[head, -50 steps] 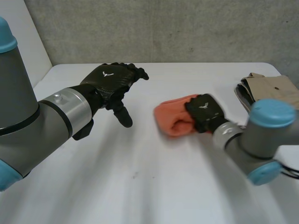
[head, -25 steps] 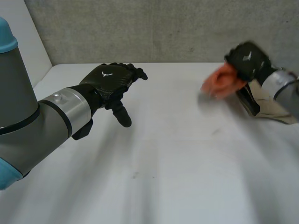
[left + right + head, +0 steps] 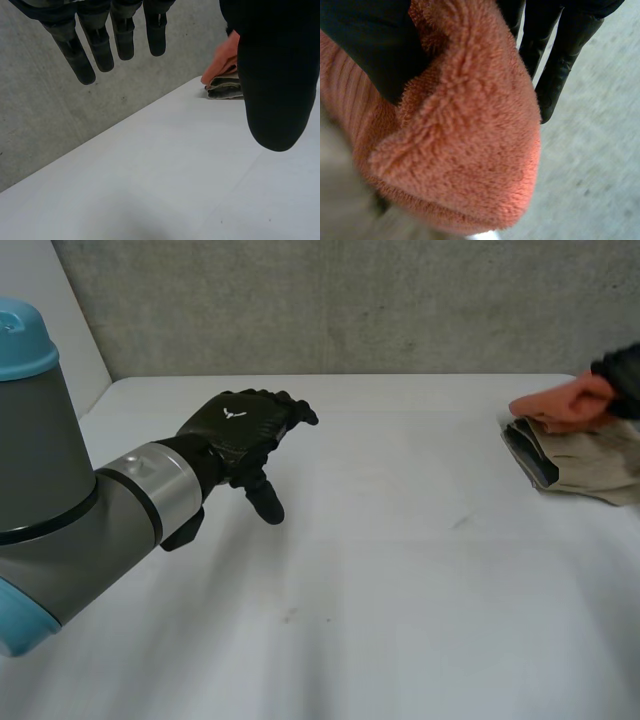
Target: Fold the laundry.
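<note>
A folded orange towel (image 3: 562, 404) hangs just above a folded beige garment (image 3: 585, 455) at the table's far right. My right hand (image 3: 622, 370) is shut on the towel, fingers and thumb pinching its fleecy fold (image 3: 465, 150). The left wrist view shows the same orange towel (image 3: 222, 62) over the beige garment (image 3: 226, 88), far beyond my left hand's fingertips. My left hand (image 3: 240, 430) hovers over the left part of the table, open, fingers (image 3: 100, 45) straight and thumb (image 3: 277, 85) spread, holding nothing.
The white table (image 3: 400, 570) stretches between the two hands. A grey concrete wall (image 3: 350, 300) runs behind its far edge. My left arm (image 3: 80, 530) comes in from the near left.
My right hand has carried the orange towel from the table's middle to the far right, over the beige garment. The left hand has barely moved.
</note>
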### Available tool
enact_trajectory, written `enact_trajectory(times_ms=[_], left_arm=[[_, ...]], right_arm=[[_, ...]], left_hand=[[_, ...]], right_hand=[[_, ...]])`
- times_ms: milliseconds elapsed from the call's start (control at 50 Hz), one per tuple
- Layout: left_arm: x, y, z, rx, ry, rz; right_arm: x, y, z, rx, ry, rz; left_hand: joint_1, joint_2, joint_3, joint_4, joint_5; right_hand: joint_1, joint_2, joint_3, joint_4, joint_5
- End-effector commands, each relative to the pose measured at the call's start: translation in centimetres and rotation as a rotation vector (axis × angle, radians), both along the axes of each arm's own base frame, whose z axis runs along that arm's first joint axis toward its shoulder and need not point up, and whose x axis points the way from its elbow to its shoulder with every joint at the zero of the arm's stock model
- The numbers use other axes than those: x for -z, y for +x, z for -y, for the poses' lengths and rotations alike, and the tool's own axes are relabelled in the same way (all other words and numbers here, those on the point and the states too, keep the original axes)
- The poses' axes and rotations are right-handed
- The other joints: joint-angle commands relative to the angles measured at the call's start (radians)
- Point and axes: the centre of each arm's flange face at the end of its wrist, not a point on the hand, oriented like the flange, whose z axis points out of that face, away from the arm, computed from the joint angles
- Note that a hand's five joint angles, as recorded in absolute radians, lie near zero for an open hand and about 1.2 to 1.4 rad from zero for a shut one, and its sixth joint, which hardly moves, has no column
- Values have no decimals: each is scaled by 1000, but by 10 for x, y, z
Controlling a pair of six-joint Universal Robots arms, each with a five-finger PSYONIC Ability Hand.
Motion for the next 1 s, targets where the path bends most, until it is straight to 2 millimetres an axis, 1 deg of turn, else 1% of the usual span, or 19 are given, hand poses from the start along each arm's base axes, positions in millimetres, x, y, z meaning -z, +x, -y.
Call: enact_trajectory(times_ms=[20,60,100,140,200,260,280,320,340,360,460,560,580,620,640,700,800,880,1000], left_arm=[[6,-2,1,2,12,8],[6,-2,1,1,13,9],[6,-2,1,1,13,9],[6,-2,1,1,12,8],[5,-2,1,1,9,6],[4,-2,0,2,7,5],[4,-2,0,2,7,5],[2,-1,0,2,2,2],[1,-1,0,1,0,1],[0,-1,-1,1,-4,-1],[-11,2,-3,-5,-31,-15],[-31,8,-4,-31,-101,-55],[-39,12,-2,-64,-134,-70],[-46,17,2,-113,-168,-82],[-48,21,4,-139,-180,-86],[-58,37,18,-268,-238,-108],[-54,57,32,-390,-256,-96],[-49,66,40,-427,-242,-88],[-44,67,40,-430,-228,-77]], right_arm=[[41,-27,-18,7,92,-46],[43,-37,-22,35,97,-65],[40,-42,-25,60,99,-82],[27,-41,-27,82,90,-93],[7,-41,-28,109,58,-110],[-23,-40,-33,142,25,-120],[-41,-37,-38,154,9,-123],[-57,-29,-44,155,3,-115],[-68,-18,-48,148,-5,-112],[-87,4,-57,129,-18,-105],[-129,74,-94,111,-13,-56],[-134,133,-136,129,77,22],[-136,154,-154,118,105,57],[-143,172,-174,113,123,100],[-146,183,-192,114,149,148],[-144,195,-216,127,198,211],[-131,214,-256,161,249,256],[-128,215,-271,198,240,266],[-131,209,-277,220,215,288]], left_hand=[[-8,0,-6,1,12],[-8,0,-6,1,12],[-8,0,-6,1,12],[-8,0,-6,1,12],[-8,0,-6,1,12],[-8,0,-6,1,12],[-8,0,-6,1,12],[-11,-3,-9,-2,9],[-11,-3,-9,-2,9],[-11,-3,-9,-2,9],[-17,-9,-15,-8,4],[-25,-18,-23,-17,-5],[-34,-26,-32,-26,-14],[-37,-29,-35,-29,-17],[-37,-29,-35,-29,-17],[-49,-41,-47,-40,-29],[-52,-44,-50,-43,-32],[-58,-50,-56,-49,-37],[-69,-62,-68,-61,-49]], right_hand=[[524,247,272,204,315],[524,247,272,204,315],[-238,-515,-490,-558,-447],[-698,-975,-950,-1018,-907],[-698,-975,-950,-1018,-907],[-698,-975,-950,-1018,-907],[-698,-975,-950,-1018,-907],[-698,-975,-950,-1018,-907],[-698,-975,-950,-1018,-907],[-698,-975,-950,-1018,-907],[-698,-975,-950,-1018,-907],[-698,-975,-950,-1018,-907],[-698,-975,-950,-1018,-907],[-698,-975,-950,-1018,-907],[-698,-975,-950,-1018,-907],[-698,-975,-950,-1018,-907],[-698,-975,-950,-1018,-907],[-698,-975,-950,-1018,-907],[-698,-975,-950,-1018,-907]])
